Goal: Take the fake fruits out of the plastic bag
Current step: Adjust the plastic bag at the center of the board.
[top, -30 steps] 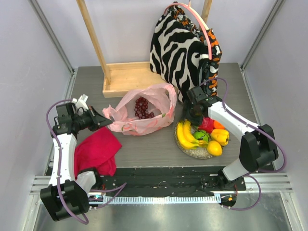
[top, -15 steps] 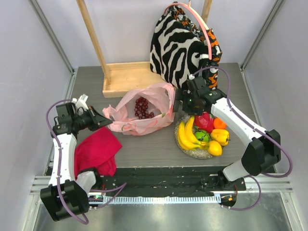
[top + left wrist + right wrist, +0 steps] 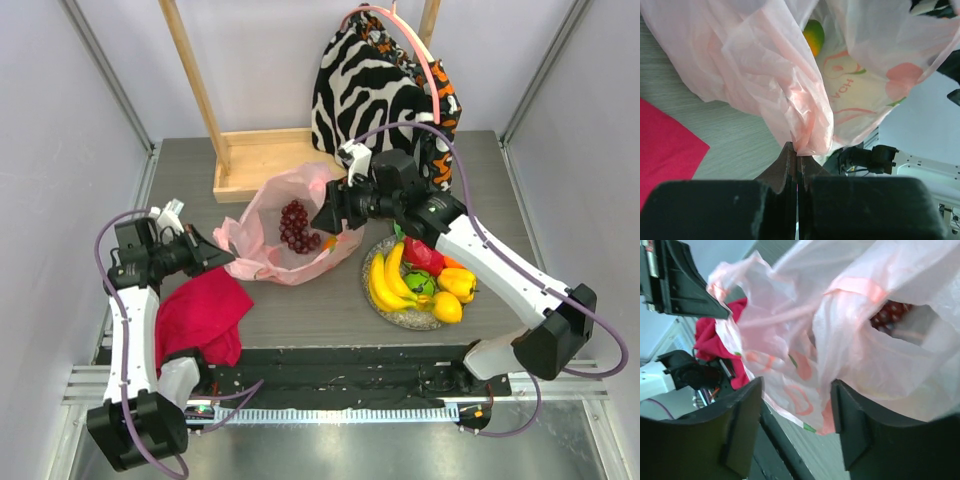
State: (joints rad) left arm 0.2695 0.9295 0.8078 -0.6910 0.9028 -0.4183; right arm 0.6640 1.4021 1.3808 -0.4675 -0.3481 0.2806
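Fake fruits [image 3: 420, 282] mostly fill the plate [image 3: 403, 319], yet grapes [image 3: 296, 225] wait in the plastic bag [image 3: 262, 262] your left hand [image 3: 796, 150] pinches, right hand [image 3: 796, 386] open.

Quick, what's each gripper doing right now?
Left gripper: closed, pinching a fold of the plastic bag.
Right gripper: open, jaws apart at the bag's edge, nothing clamped.

Left gripper [image 3: 212, 250] pinched shut, arm low; right gripper [image 3: 323, 216] parted, arm stretched leftward
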